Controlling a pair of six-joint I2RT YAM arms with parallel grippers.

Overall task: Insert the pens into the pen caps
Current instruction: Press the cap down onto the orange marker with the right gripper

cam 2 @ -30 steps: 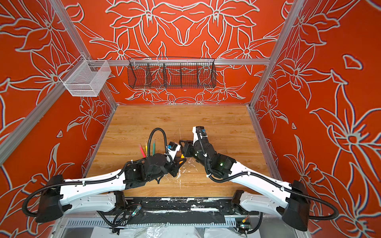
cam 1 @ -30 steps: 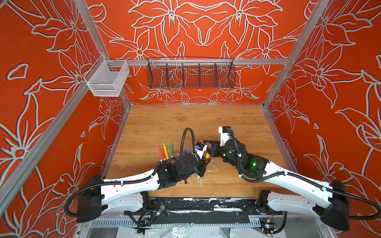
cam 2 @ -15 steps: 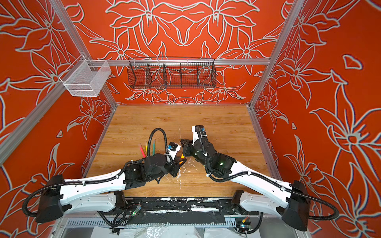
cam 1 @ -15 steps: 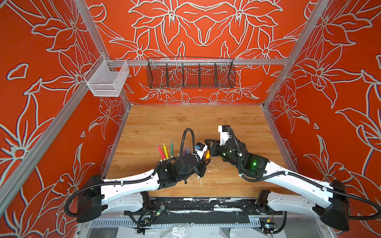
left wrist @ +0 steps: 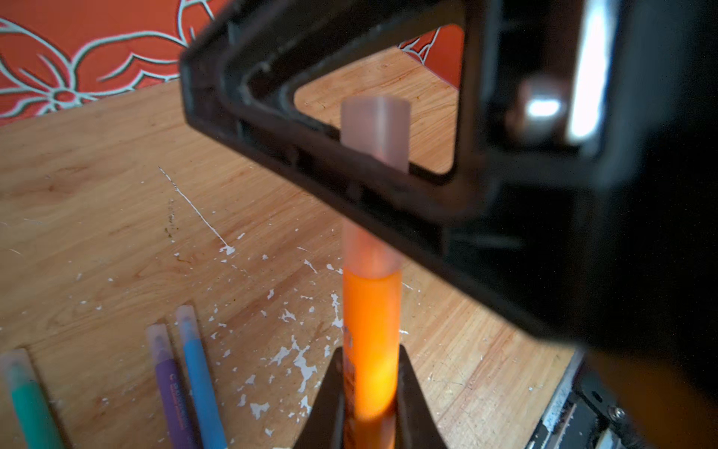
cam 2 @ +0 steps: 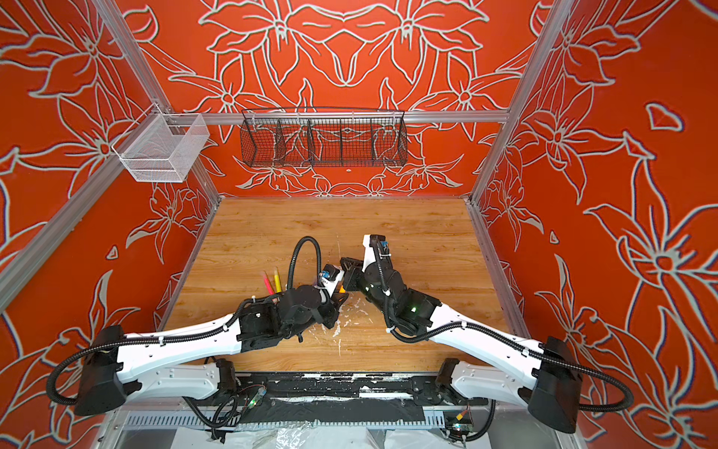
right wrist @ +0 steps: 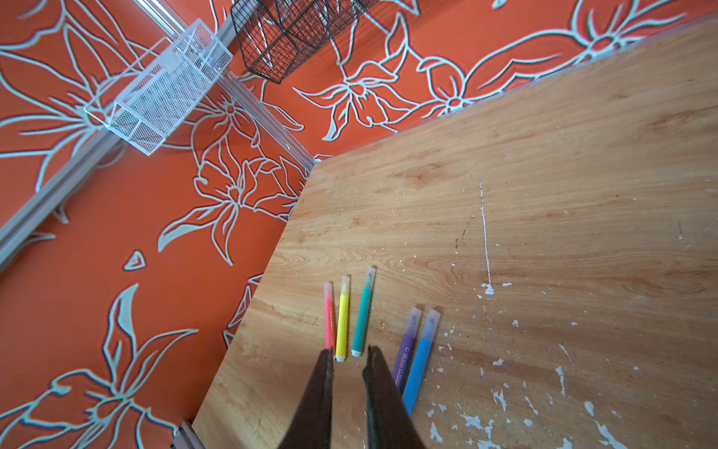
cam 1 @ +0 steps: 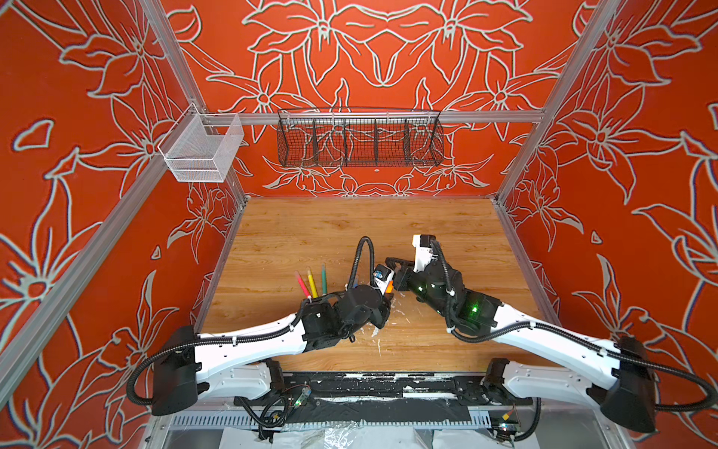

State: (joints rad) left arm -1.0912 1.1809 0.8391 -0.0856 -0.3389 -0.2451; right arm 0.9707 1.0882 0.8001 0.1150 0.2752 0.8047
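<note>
My left gripper is shut on the barrel of the orange pen, which sticks out past its fingertips. A clear pen cap sits over the pen's tip, down to the orange barrel. My right gripper crosses the pen there, with its jaws closed to a narrow gap on the cap. In both top views the two grippers meet mid-table, left and right. The pink, yellow, green, purple and blue pens lie on the wood, each with a clear cap on it.
A white mesh basket hangs on the left wall rail and a black wire basket on the back wall. White paint flecks mark the wooden table between the arms. Orange walls close in three sides.
The right gripper has stayed in almost the same spot, next to the left gripper. The left arm and the orange pen have moved a little to the right.
</note>
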